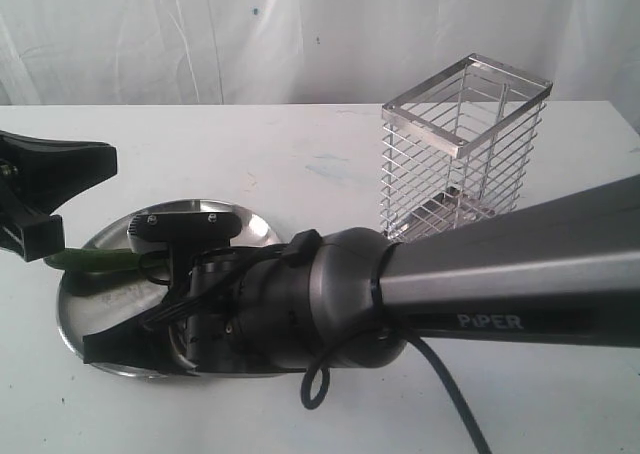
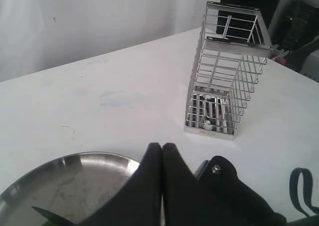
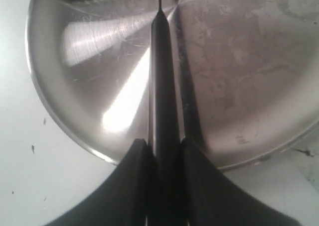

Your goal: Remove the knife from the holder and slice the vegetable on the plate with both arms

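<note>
Across the white worktop [image 1: 300, 164] the right arm [image 1: 520, 274] stretches low over the plate [image 1: 80, 304] and blocks much of it in the exterior view. Behind the plate and well apart from it, the holder [image 1: 465, 154] stands upright with no knife seen inside, so the drawing-out step looks done. Over the plate the right pincer [image 3: 164, 144] is clamped on the black handle of the knife [image 3: 162, 86], with the blade running out above the steel. At the plate's left edge hangs the left pincer [image 2: 162, 149], its jaws pressed together with nothing visible between them. The vegetable [image 1: 95, 261] lies on the plate's left side, and only a short green stretch of it shows. No cut pieces are visible, so the slicing appears left to do. The left pincer is not touching the vegetable, but whether the blade meets it cannot be told, because the right arm hides that spot.
</note>
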Motion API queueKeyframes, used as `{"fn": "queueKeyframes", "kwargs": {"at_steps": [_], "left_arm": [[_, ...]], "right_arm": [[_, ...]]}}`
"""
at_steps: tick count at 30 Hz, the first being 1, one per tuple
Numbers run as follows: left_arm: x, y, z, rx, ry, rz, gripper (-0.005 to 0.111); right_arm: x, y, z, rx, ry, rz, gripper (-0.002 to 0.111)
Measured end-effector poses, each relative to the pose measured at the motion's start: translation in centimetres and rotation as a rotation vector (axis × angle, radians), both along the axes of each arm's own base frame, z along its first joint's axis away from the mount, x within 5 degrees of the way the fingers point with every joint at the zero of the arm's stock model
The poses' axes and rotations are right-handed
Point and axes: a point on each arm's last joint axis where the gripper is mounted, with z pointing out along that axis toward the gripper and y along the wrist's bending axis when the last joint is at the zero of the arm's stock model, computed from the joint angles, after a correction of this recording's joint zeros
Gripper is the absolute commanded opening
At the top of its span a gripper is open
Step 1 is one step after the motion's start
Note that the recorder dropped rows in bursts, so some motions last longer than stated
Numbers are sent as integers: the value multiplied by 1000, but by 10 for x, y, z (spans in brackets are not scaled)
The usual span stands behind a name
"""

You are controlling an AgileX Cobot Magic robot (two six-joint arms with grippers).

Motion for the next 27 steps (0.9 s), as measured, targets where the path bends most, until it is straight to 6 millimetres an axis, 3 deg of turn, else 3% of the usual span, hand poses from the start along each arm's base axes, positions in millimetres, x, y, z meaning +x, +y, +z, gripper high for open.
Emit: {"fn": "queueKeyframes", "kwargs": {"at_steps": [16,21,27], "left_arm": [[0,0,0,7,0,3,1],[9,8,-12,48,51,100,13],[30,13,-38,75,185,168,0]], "right_arm": [[0,0,-4,-17,-2,4,0],[0,0,-4,-17,-2,4,0],[0,0,-4,-17,-2,4,0]]}}
